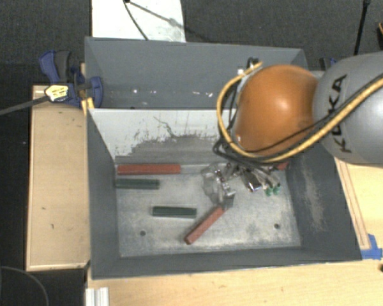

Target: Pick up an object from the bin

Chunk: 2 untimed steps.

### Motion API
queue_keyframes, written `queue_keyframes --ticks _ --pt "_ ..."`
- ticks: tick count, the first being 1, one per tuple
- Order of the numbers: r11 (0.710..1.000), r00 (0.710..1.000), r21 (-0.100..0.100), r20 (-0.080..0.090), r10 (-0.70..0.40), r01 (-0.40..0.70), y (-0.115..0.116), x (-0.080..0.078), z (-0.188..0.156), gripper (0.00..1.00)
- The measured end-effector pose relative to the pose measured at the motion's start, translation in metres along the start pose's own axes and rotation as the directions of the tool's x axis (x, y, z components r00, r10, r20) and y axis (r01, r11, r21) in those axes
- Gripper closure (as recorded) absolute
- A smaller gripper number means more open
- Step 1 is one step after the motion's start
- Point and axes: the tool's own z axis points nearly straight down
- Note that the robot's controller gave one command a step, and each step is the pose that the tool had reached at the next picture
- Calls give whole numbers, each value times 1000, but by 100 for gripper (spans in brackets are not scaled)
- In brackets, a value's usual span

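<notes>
My gripper (pixel 221 190) hangs low over the middle of the bin floor, under the orange wrist cover. Its metal fingertips sit just above the upper end of a red-brown bar (pixel 203 225), which lies slanted toward the bin's front. Whether the fingers touch that bar I cannot tell. A dark green bar (pixel 174 212) lies flat to the left of the slanted one.
Along the back of the floor at the left lie a long red-brown bar (pixel 148 169) and, just in front of it, a short dark green bar (pixel 136 183). The arm and its cables cover the bin's right rear part.
</notes>
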Motion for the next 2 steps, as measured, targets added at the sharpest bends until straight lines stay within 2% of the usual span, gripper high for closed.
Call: queue_keyframes --ticks 1,2 --pt "1000 1000 -2 -6 4 -4 1 1 3 0" --pt "988 988 -4 -13 -153 153 -51 32 102 0"
